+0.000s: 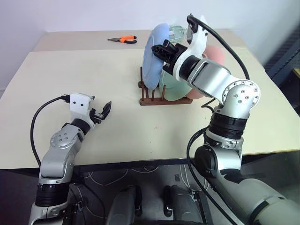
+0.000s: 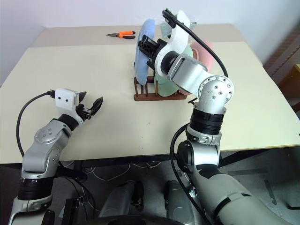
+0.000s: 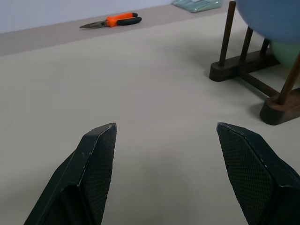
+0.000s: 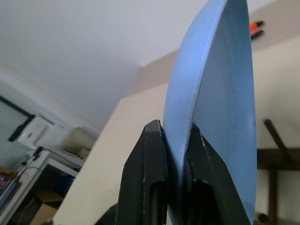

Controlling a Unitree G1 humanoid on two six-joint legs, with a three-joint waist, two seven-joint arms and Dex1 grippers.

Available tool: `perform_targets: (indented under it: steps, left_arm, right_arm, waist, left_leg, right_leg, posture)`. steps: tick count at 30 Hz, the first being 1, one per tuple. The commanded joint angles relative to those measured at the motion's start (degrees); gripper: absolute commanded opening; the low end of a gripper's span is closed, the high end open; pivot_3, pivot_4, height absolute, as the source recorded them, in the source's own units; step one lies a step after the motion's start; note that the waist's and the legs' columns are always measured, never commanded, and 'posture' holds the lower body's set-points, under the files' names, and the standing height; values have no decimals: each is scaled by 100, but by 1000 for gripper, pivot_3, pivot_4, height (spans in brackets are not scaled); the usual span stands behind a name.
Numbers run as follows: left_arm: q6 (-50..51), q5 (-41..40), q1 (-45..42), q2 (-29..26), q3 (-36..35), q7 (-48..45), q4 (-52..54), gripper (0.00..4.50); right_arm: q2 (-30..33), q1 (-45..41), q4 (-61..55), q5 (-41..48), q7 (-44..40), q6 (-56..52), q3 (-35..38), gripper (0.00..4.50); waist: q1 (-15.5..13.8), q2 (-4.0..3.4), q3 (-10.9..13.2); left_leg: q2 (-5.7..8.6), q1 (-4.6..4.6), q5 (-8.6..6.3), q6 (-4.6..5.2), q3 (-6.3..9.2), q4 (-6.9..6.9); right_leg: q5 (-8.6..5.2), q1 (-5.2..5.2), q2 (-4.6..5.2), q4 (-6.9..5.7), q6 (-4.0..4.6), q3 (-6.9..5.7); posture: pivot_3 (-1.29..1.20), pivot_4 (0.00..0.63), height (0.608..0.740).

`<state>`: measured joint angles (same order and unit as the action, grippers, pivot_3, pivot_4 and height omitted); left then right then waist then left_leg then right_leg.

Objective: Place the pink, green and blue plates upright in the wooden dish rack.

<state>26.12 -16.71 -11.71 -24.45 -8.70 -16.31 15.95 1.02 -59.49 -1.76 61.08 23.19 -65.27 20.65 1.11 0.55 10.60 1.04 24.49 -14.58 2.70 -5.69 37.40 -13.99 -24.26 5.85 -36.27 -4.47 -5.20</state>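
Items on the beige table (image 1: 93, 75), listed from left to right.

Left gripper (image 1: 101, 112): held low over the table's left half, its two black fingers spread wide, nothing between them.

Orange-handled pliers (image 1: 123, 40): lying at the far edge, well apart from the rest; not part of the task.

Round, shallow, light blue matte plate (image 1: 154, 54): held on edge at the left end of the small dark brown wooden dish rack (image 1: 161, 97), its lower rim among the thin upright pegs. The right gripper (image 1: 161, 50) is clamped on its upper rim, one finger on each face. The plate is judged stiff and light, its matte face offering fair friction; the rim is the only sound purchase, and a narrow pinch may be expected to let the disc swing.

Pale mint green plate (image 1: 174, 90): standing upright in the rack, just behind the blue one.

Salmon pink plate (image 1: 214, 55): upright at the right end, partly hidden by the arm.
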Motion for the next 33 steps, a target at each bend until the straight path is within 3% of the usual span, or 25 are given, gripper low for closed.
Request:
perform_targets:
  steps: [1, 4, 8, 13, 17, 23, 26, 30, 33]
  left_arm:
    - [-4, 21, -3, 5, -34, -12, 259, 3473]
    - [-15, 15, 15, 1, -35, -34, 271, 3536]
    - [3, -15, 68, -6, -53, -62, 337, 3536]
    - [31, -20, 90, -12, -57, -99, 399, 3536]
    - [68, -25, 135, -174, -72, -300, 411, 3536]
    - [204, -178, 203, -401, 225, -906, 481, 3536]
    - [332, -250, 151, -432, 480, -1207, 563, 3536]
    - [552, -352, -4, -520, 937, -1654, 740, 3536]
    - [720, -483, -92, -562, 1111, -1864, 939, 3536]
  right_arm:
    - [88, -55, -7, -115, -174, 185, -74, 0]
    - [315, -42, 31, -520, -621, 365, -410, 1076]
    - [813, -101, -271, -1234, -1643, 937, -1114, 2970]
    - [2247, 164, -957, -2654, -3468, 2154, -2373, 2970]
    - [3519, 972, -1349, -2586, -5304, 2935, -1839, 2970]
    - [4804, 2376, -1284, -2765, -5985, 2830, -922, 2970]
    - [5087, 2901, -1591, -2938, -6095, 2748, -1000, 2199]
    - [5143, 3239, -1758, -3530, -6001, 2872, -1452, 196]
    - [4995, 3180, -1616, -3983, -5834, 3000, -1787, 90]
  waist:
    - [-1, 0, 0]
    - [-5, 0, 0]
    - [-5, 0, 0]
    - [-29, 1, 0]
    - [-75, 11, 0]
    - [-80, 11, 1]
    - [-45, 6, 2]
    - [-33, 4, 2]
    - [-52, 3, 2]
  left_leg:
    - [0, 0, 0, 0, 0, -1]
    - [0, 0, 0, 0, -1, -1]
    - [0, 0, -1, 2, -3, -1]
    - [0, 3, -4, 9, -5, 1]
    - [0, 2, -6, 12, -4, 4]
    - [-3, 1, -14, 23, -6, 16]
    - [-6, -2, -15, 23, -7, 19]
    - [-17, -4, -15, 20, -11, 24]
    - [-17, -1, -16, 20, -11, 32]
  right_leg:
    - [0, -1, 0, 0, 0, 0]
    - [0, -1, 0, 0, 0, 1]
    - [0, -2, 0, 1, 0, 2]
    - [-1, -5, 1, 3, -2, 4]
    - [-1, 3, 1, 10, -3, 1]
    - [3, 15, 7, 17, -9, 1]
    - [3, 16, 9, 16, -8, 3]
    - [3, 14, 6, 13, -7, 3]
    - [3, 12, 6, 11, -6, 3]
  posture:
    - [0, 150, 740]
    - [0, 150, 740]
    - [0, 150, 740]
    - [0, 150, 740]
    - [0, 150, 740]
    - [0, 150, 740]
    - [0, 150, 740]
    - [0, 150, 740]
    - [0, 150, 740]
